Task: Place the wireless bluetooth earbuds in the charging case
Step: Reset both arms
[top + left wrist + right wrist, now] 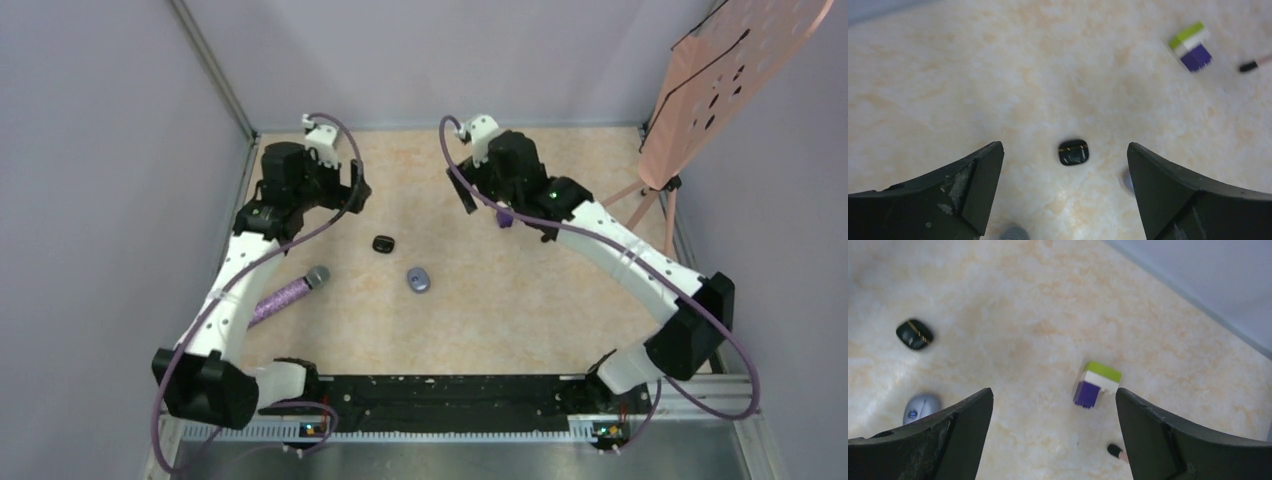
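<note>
A small black rounded-square case with a thin gold line lies shut on the beige table. It also shows in the left wrist view and the right wrist view. No loose earbuds show in any view. My left gripper hangs open above the table at the back left; in its own view the case lies between and just ahead of the fingertips. My right gripper is open and empty at the back middle, and in its own view the green, white and purple block lies just ahead of the fingertips.
A grey-lilac oval thing with a blue dot lies right of the case. A purple microphone lies at the left. A green, white and purple block sits under the right arm. A pink perforated board stands on a stand at the back right.
</note>
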`<state>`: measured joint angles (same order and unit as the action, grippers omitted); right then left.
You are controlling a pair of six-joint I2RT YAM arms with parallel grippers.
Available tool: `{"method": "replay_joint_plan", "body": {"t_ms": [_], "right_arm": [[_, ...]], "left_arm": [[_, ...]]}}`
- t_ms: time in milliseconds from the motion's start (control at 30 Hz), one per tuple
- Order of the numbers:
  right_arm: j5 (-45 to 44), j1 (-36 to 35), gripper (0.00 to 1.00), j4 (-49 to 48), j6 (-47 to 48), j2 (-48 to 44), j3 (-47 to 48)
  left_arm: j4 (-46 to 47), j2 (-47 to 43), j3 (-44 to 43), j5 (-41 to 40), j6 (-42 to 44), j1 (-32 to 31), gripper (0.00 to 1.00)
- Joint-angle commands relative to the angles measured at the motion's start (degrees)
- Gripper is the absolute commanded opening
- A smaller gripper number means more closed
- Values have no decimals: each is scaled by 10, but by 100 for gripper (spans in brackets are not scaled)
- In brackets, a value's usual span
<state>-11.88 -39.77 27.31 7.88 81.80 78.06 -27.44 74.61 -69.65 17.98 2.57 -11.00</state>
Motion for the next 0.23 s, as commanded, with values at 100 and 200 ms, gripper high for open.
{"method": "replay_joint_plan", "body": {"t_ms": [100,200], "right_arm": [[-71,6,91,-92,-48,56,120],[-69,6,91,-95,-66,53,108]], "left_arm": [[105,-57,18,-140,-22,6,99],[104,-69,23,-116,-23,11,99]]}}
